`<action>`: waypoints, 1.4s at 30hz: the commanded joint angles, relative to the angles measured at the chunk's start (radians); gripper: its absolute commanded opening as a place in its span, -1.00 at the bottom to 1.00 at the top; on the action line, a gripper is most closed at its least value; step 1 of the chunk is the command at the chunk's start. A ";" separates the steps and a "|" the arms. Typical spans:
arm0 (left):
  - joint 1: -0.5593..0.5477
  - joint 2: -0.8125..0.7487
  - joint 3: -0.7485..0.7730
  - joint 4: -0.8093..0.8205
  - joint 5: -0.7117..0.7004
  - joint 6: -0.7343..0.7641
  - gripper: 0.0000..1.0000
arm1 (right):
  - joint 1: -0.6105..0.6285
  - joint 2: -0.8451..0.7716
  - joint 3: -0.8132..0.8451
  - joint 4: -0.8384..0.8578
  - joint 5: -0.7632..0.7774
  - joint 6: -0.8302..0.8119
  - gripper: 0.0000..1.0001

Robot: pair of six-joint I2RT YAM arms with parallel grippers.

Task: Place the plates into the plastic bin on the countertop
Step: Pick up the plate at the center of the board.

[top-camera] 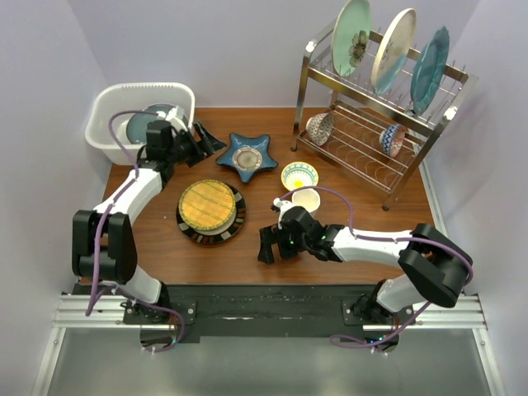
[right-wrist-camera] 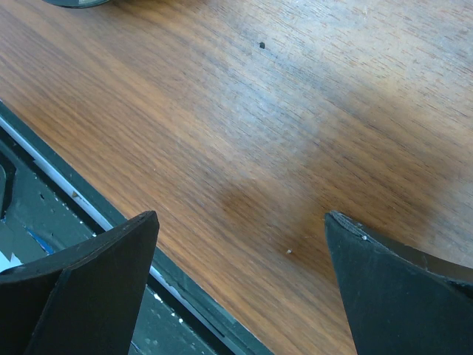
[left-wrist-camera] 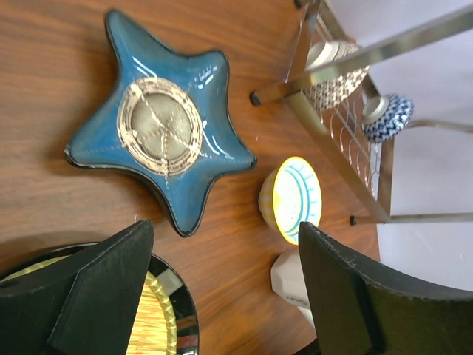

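The white plastic bin [top-camera: 106, 106] stands at the back left of the countertop [top-camera: 363, 216] with a dark teal plate [top-camera: 139, 128] in it. My left gripper [top-camera: 208, 140] is open and empty just right of the bin, facing the blue star-shaped plate [top-camera: 252, 155]. In the left wrist view the gripper [left-wrist-camera: 225, 229] frames the star plate [left-wrist-camera: 159, 133] and the black-rimmed yellow woven plate [left-wrist-camera: 159, 318]. That woven plate [top-camera: 210, 210] lies mid-table. My right gripper [top-camera: 268, 245] is open and empty over the near table edge; in its wrist view [right-wrist-camera: 242, 218] mostly bare wood [right-wrist-camera: 259, 111] shows.
A steel wire rack [top-camera: 371, 124] at the back right holds a pale green floral plate [top-camera: 352, 37], a cream plate [top-camera: 393, 49], a teal plate [top-camera: 431, 70] and two patterned bowls [top-camera: 320, 128]. A yellow bowl [top-camera: 299, 175] and a white mug [top-camera: 305, 200] stand mid-table.
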 commanded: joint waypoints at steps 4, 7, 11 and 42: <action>-0.078 0.052 -0.003 0.054 -0.106 0.023 0.66 | 0.004 -0.014 -0.015 0.018 -0.013 0.009 0.98; -0.095 0.101 -0.006 0.067 -0.132 0.011 0.63 | 0.004 -0.014 -0.013 0.020 -0.013 0.009 0.97; -0.113 0.158 -0.012 0.111 -0.145 -0.023 0.59 | 0.004 -0.014 -0.015 0.021 -0.013 0.007 0.97; -0.179 0.433 0.094 0.173 -0.132 -0.045 -0.17 | 0.004 0.012 0.000 0.003 -0.003 -0.008 0.97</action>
